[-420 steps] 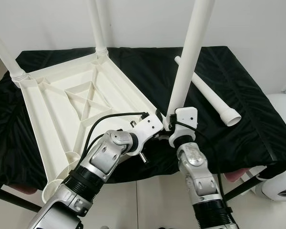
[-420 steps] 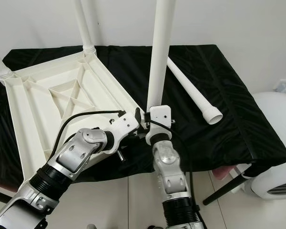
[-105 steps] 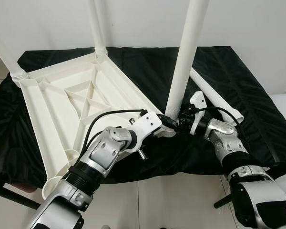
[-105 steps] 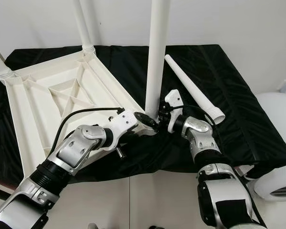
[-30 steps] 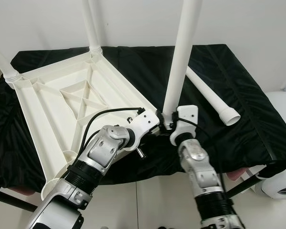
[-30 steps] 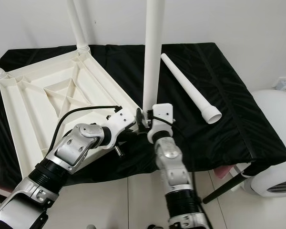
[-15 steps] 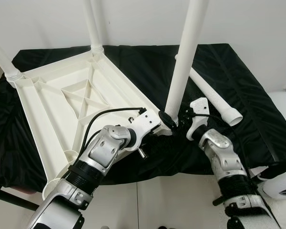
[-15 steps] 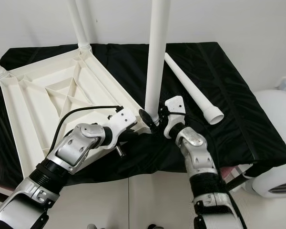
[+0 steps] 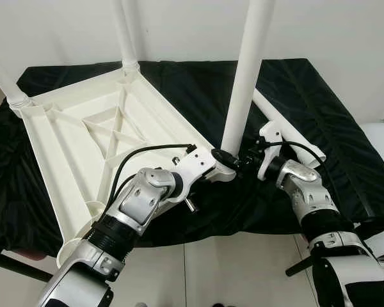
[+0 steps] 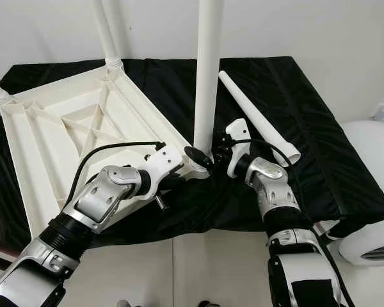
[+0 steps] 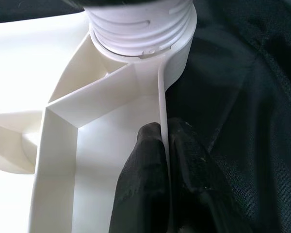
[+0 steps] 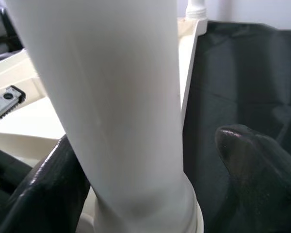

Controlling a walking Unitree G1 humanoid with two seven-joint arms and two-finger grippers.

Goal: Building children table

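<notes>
Table w/ black cloth (image 9: 320, 128) spans mid frame. On it: upturned white tabletop (image 9: 89, 147) at left, loose white leg (image 10: 259, 121) lying right of centre.

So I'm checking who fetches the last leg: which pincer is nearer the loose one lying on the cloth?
Right. The right pincer is around the upright leg; the left pincer clamps the tabletop rim.
</notes>
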